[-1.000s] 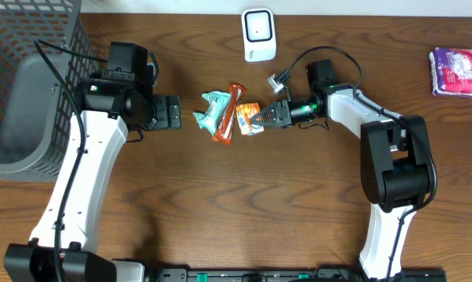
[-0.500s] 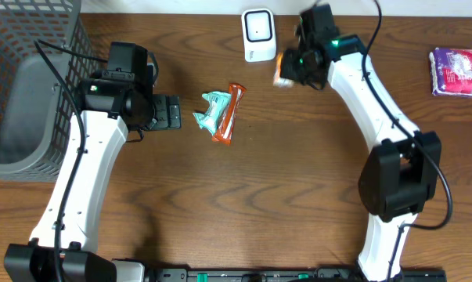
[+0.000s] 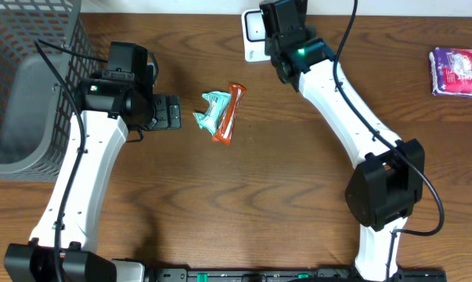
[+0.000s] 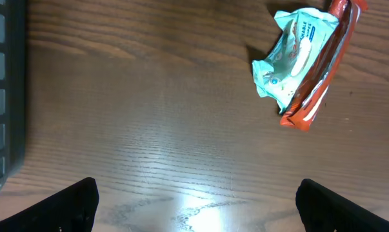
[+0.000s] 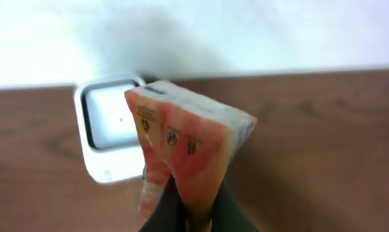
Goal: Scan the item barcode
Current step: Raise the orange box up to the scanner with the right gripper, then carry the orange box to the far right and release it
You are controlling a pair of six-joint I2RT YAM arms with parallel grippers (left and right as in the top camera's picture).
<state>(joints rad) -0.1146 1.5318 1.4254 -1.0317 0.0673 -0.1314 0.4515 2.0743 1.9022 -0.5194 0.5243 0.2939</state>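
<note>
Right tool [image 5: 186, 214] tight on orange packet [image 5: 194, 142], seemingly before scanner [image 5: 107, 132]; left tool [image 4: 197, 206] agape, wrappers [image 4: 304, 64] nearby.

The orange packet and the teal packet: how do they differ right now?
The orange packet is pinched in the right gripper; the teal packet lies loose on the table. The orange packet is held up before the white scanner; the teal packet rests against a red wrapper. Both are small soft packets.

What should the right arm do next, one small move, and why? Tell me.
Probably turn the orange-and-pink foil packet, pinched in the right gripper, so a flat face meets the white square scanner. In the wrist view it hangs with a broad printed face in view by the scanner, no barcode showing.
</note>
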